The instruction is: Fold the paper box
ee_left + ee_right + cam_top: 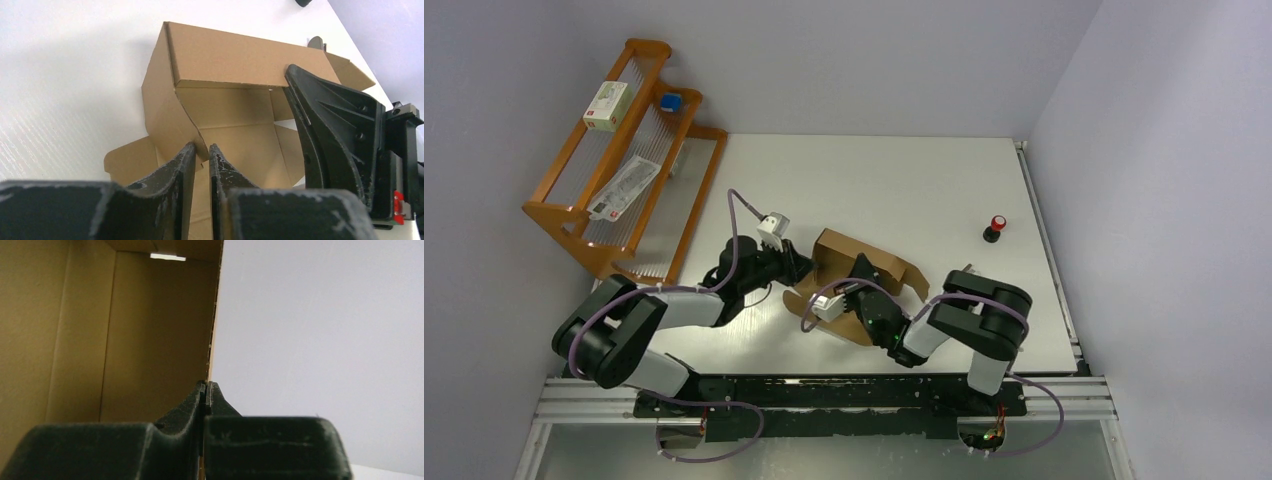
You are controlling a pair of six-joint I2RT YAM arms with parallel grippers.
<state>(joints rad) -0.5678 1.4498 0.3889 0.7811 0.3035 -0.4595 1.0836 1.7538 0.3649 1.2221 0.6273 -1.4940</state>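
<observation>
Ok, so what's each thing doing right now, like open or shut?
paper box, partly folded: walls up, top open, flaps sticking out.
left gripper, barely apart at a wall's corner; grip unclear.
right gripper, shut, tips at a wall's edge.
small white box, closed, lying on the wooden rack, top shelf.
red button, standing upright on the table.

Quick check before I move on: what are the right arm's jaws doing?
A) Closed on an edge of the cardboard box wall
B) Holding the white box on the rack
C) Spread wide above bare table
A: in the right wrist view the jaws are pressed together, with the edge of the paper box wall running down between them.
</observation>
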